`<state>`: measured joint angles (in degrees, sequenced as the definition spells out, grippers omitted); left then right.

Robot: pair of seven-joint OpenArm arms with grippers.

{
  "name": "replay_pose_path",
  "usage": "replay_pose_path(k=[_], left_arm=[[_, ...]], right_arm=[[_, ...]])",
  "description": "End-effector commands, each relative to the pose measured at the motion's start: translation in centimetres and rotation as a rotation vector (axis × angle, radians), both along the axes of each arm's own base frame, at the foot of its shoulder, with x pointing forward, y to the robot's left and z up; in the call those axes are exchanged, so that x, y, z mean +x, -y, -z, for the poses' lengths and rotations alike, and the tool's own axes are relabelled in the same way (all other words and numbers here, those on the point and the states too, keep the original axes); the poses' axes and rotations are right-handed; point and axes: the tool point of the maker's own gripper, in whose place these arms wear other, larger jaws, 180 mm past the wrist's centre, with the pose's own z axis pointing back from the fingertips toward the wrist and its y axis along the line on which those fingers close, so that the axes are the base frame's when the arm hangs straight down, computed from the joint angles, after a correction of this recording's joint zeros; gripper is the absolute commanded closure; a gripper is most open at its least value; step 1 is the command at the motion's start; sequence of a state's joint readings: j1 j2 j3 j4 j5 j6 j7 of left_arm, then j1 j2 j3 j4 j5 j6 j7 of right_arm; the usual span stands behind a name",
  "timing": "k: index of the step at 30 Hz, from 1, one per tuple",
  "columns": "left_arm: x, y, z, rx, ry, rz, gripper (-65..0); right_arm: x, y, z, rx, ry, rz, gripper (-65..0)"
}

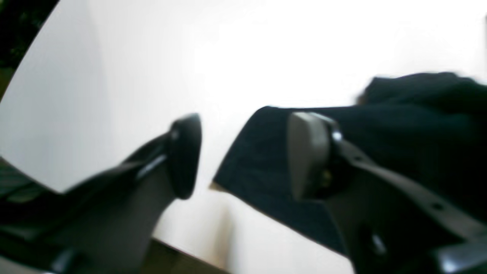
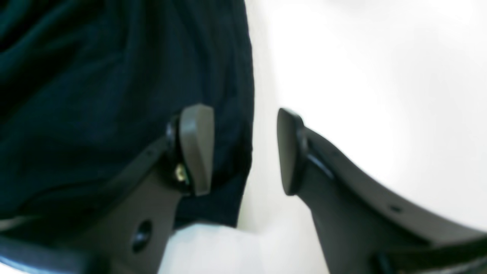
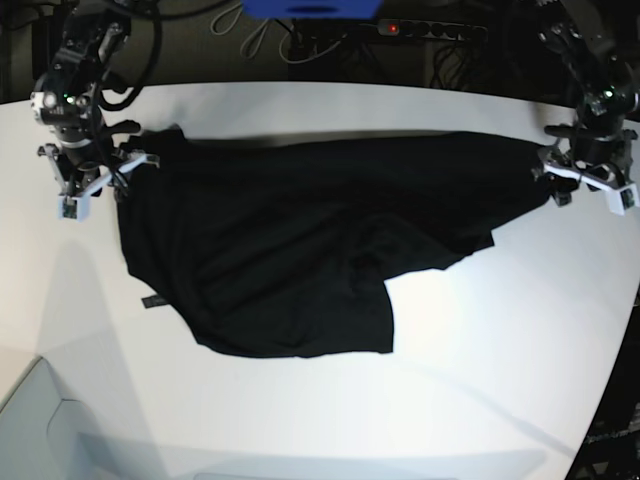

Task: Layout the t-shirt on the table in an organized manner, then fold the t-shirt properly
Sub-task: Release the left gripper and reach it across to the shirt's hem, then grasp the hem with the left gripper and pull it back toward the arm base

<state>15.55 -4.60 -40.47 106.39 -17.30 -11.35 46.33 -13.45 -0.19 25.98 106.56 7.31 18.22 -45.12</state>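
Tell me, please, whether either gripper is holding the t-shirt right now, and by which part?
Nothing is held. The left gripper and the right gripper both stand open at opposite edges of the t-shirt, with no cloth between their fingers.

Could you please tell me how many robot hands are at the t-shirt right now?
2: the right hand at the t-shirt's left end in the base view, the left hand at its right end.

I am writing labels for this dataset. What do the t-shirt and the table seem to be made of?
The t-shirt: soft matte black cloth, probably knit cotton; it lies in folds and wrinkles. The table: smooth, hard white board, perhaps laminate; it shows soft shadows and a faint sheen.
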Motion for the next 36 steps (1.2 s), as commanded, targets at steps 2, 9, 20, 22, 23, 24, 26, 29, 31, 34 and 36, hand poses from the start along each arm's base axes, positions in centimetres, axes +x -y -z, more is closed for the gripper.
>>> replay_pose_path(k=[2,9,20,22,23,24,26,29,31,34,36], left_arm=[[0.8,0.2,-2.8,0.019,0.089,0.02,-40.6],[3.8,1.9,-6.4,-0.041,0.238,0.063,-42.3],[18.8,14.6,-7.4,-0.224,0.3,0.357,-42.3],[20.7,16.8,-5.6,-0.224,0.229,0.387,-42.3],[21.6,17.5,-4.6,-0.224,0.194,0.392,-42.3],[22.4,18.3,-3.7,-0.227,0.168,0.394,-42.3],[24.0,20.1,-2.0,-0.24,0.136,0.398,-42.3],[25.3,22.3,0.3,-0.245,0.097,0.408,-42.3],[25.4,23.3,1.7,-0.248,0.074,0.415,-42.3],[25.5,24.8,3.1,-0.249,0.043,0.432,-42.3],[25.4,24.7,3.5,-0.237,0.03,0.431,-42.3]], right_arm=[[0.6,0.1,-1.4,-0.014,0.052,-0.002,-28.2],[1.2,-2.8,-1.4,0.016,0.062,-0.066,-28.3],[1.1,-6.5,-0.5,0.045,0.035,-0.17,-27.9],[0.9,-6.5,-0.3,0.046,0.028,-0.171,-27.9],[0.7,-6.5,-0.1,0.046,0.02,-0.17,-27.9],[0.5,-6.5,0.0,0.046,0.015,-0.17,-27.9],[0.4,-6.5,0.1,0.047,0.012,-0.17,-27.9],[0.1,-6.5,0.2,0.047,0.006,-0.17,-27.9],[0.1,-6.5,0.2,0.047,0.006,-0.17,-27.9],[-0.1,-6.5,0.3,0.047,0.0,-0.169,-27.9],[-0.3,-6.4,0.4,0.046,-0.003,-0.17,-27.9]])
